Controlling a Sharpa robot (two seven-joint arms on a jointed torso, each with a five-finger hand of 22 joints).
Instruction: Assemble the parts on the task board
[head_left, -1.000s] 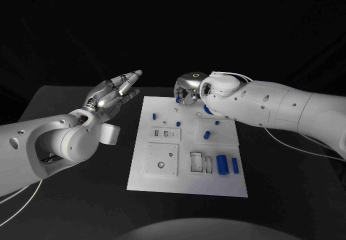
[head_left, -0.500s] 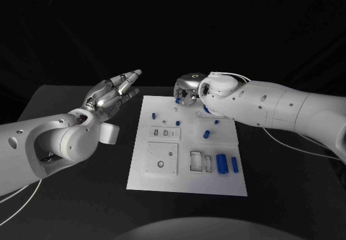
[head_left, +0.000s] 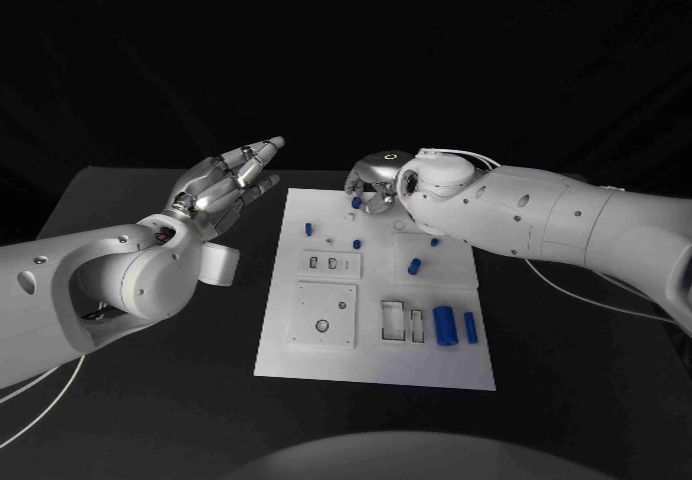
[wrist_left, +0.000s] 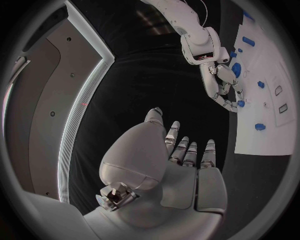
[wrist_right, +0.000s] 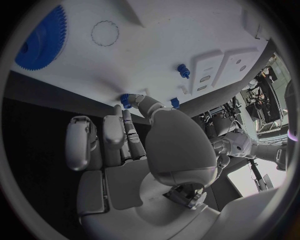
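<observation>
Left hand (head_left: 224, 190) is raised above the counter (head_left: 144, 400) beside the task board's (head_left: 375, 365) left edge, fingers straight and apart, holding nothing. Loose blue parts lie along the board. At its far edge the right hand (head_left: 378, 180) reaches down, fingertips letting go of a small blue part (wrist_right: 127, 99) on the board.

White screw-dotted arms, thin white cables, silver robot hand (head_left: 221, 190)
</observation>
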